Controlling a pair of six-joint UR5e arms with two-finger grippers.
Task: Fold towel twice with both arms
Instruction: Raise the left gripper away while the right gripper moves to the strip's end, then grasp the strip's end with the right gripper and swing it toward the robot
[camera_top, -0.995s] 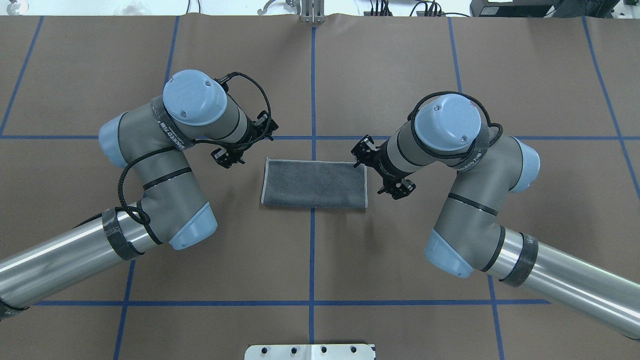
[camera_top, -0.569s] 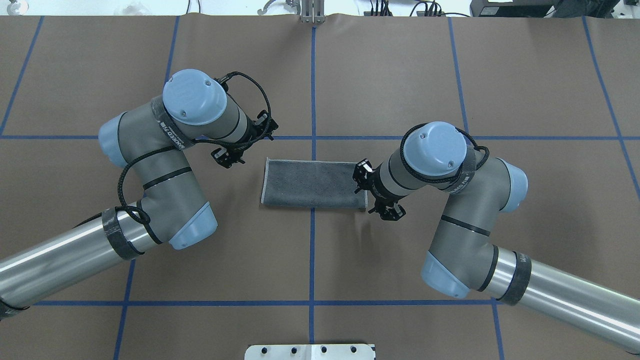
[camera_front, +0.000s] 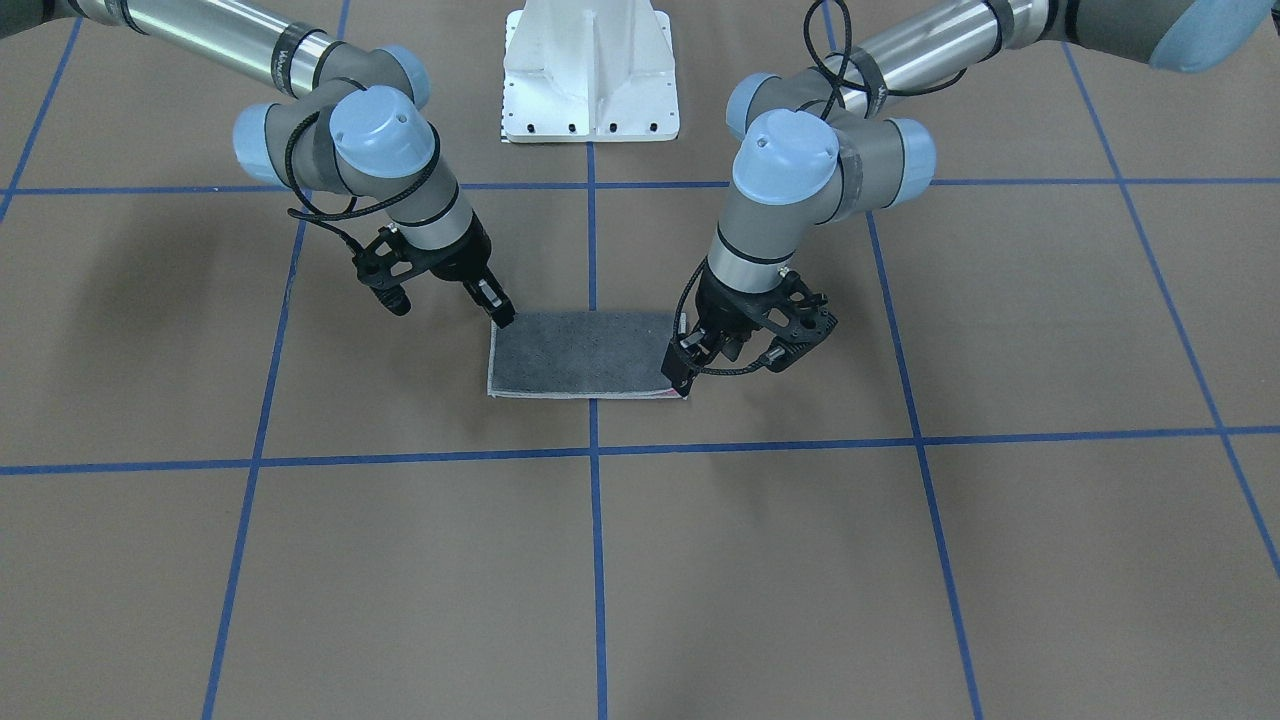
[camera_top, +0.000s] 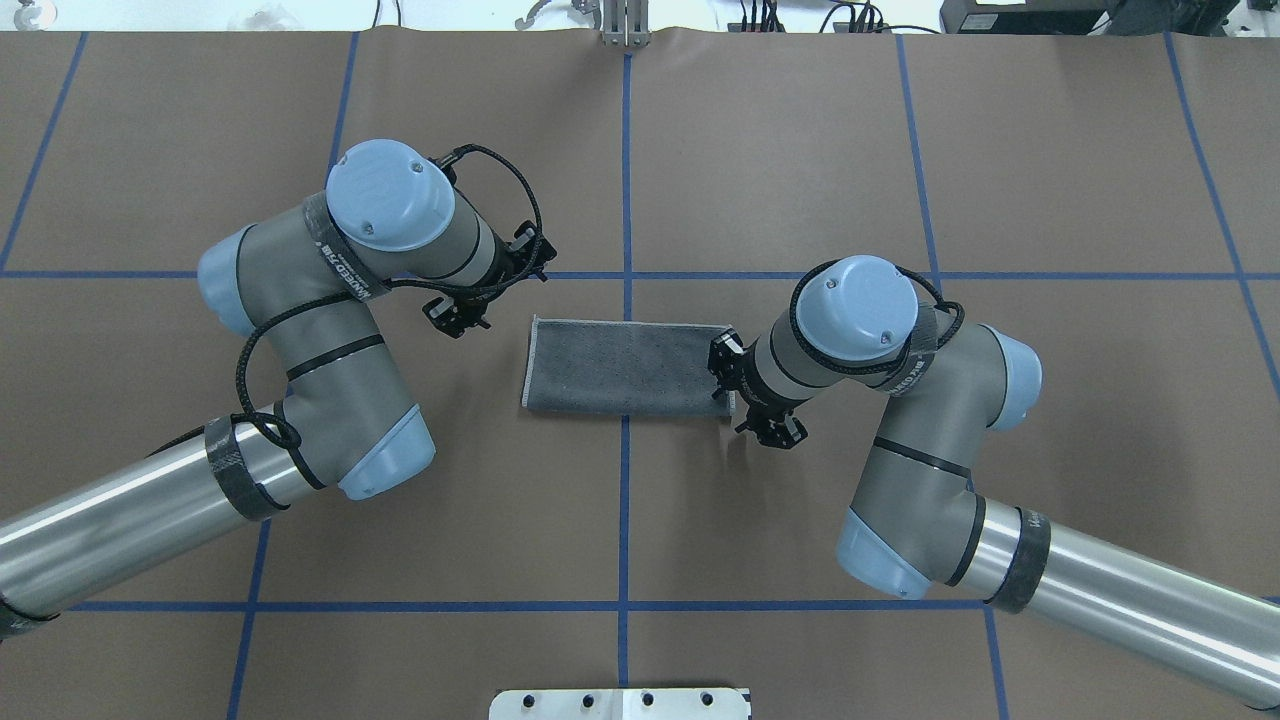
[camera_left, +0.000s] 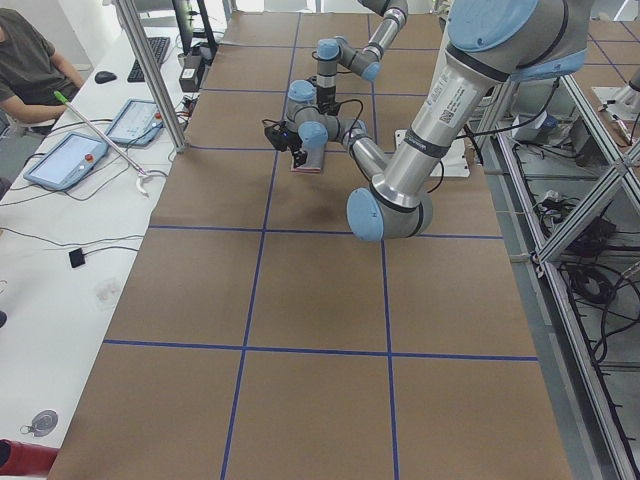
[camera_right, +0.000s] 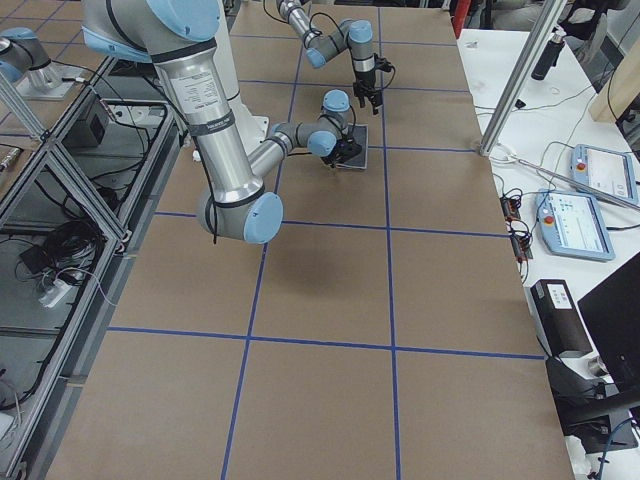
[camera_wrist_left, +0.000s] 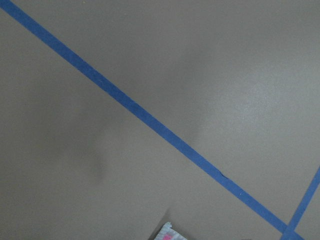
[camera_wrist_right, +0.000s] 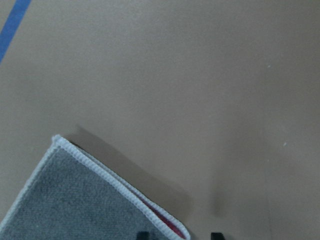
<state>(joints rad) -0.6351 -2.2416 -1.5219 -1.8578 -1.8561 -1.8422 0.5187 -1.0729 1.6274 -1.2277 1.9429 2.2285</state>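
Right wrist-mounted: R fingers (camera_wrist_right: 143, 234) apart, astride towel (camera_wrist_right: 75, 200) corner; L fingers (camera_front: 681, 377) can't tell.

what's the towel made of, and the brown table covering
The towel looks like terry cloth: nubby dark grey pile, pale stitched edging, pink inner face peeking out. The table covering is likely matte brown paper, judging by its wavy far edge.

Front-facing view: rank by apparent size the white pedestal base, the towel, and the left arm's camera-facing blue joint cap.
1. white pedestal base, though cut off at top.
2. towel.
3. left arm's camera-facing blue joint cap, smallest.
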